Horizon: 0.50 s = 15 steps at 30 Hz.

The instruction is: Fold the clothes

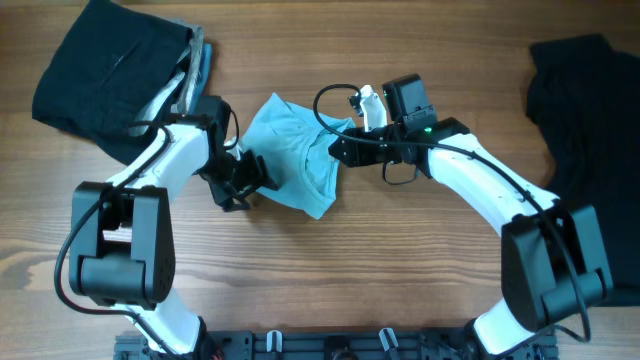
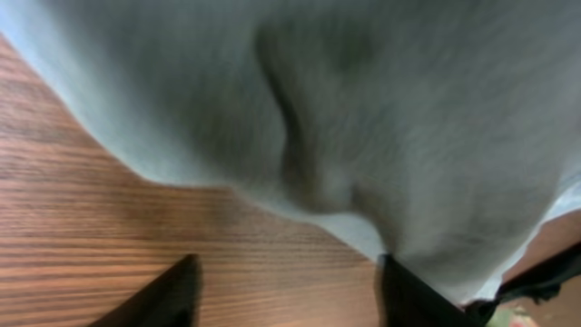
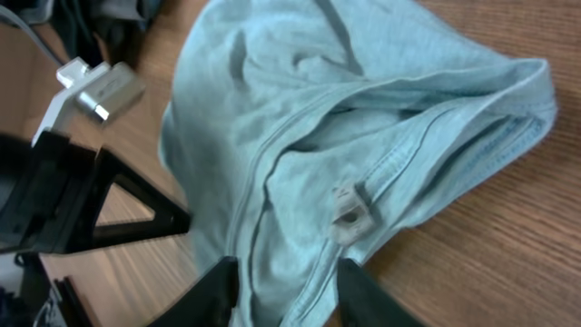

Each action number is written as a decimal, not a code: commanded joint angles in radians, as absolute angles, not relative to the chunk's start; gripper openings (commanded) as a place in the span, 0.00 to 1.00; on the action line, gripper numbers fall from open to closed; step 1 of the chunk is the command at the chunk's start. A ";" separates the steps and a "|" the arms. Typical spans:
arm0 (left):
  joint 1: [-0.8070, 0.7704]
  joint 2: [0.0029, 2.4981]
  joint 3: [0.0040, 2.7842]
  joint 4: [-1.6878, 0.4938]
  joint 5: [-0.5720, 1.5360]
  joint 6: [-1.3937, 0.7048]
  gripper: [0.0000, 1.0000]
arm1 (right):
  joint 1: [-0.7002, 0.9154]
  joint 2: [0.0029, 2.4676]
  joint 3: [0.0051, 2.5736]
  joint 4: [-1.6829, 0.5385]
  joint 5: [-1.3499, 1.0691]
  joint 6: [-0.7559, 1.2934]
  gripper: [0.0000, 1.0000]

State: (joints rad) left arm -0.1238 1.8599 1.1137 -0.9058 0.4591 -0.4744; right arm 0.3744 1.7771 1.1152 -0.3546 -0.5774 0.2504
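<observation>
A black garment (image 1: 100, 70) lies upper left over a grey folded one (image 1: 196, 62). The left gripper (image 1: 250, 183) sits at the left edge of the light blue shirt (image 1: 295, 155), its fingers spread with bare wood between them. The shirt is bunched at centre. The right gripper (image 3: 286, 277) is partly open at its fabric near a small tag (image 3: 349, 207) whose writing is unreadable. Bare table (image 1: 400, 260) spreads below the shirt. Another dark garment (image 1: 590, 110) lies at the right edge.

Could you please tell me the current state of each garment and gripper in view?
light blue shirt: crumpled in a heap mid-table, unfolded.
dark garment pile: roughly folded, far left corner.
black garment: lying loosely at the right edge, unfolded.
left gripper: open, at the shirt's edge.
right gripper: partly open at a shirt fold.
</observation>
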 commanded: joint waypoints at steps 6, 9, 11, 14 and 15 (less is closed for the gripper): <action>-0.129 1.765 1.145 -0.830 0.645 -0.455 0.04 | 0.354 1.786 1.129 -0.348 -0.596 0.178 0.13; -0.134 1.698 1.232 -0.889 0.545 -0.449 0.04 | 0.318 1.720 1.133 -0.445 -0.544 0.145 0.15; -0.171 1.666 1.252 -0.757 0.516 -0.449 0.11 | 0.292 1.651 1.133 -0.484 -0.465 0.145 0.15; -0.284 1.715 1.247 -0.598 0.305 -0.450 0.31 | 0.260 1.559 1.133 -0.493 -0.432 0.154 0.16; -0.330 1.760 1.247 -0.562 0.267 -0.449 0.32 | 0.246 1.530 1.133 -0.495 -0.432 0.161 0.17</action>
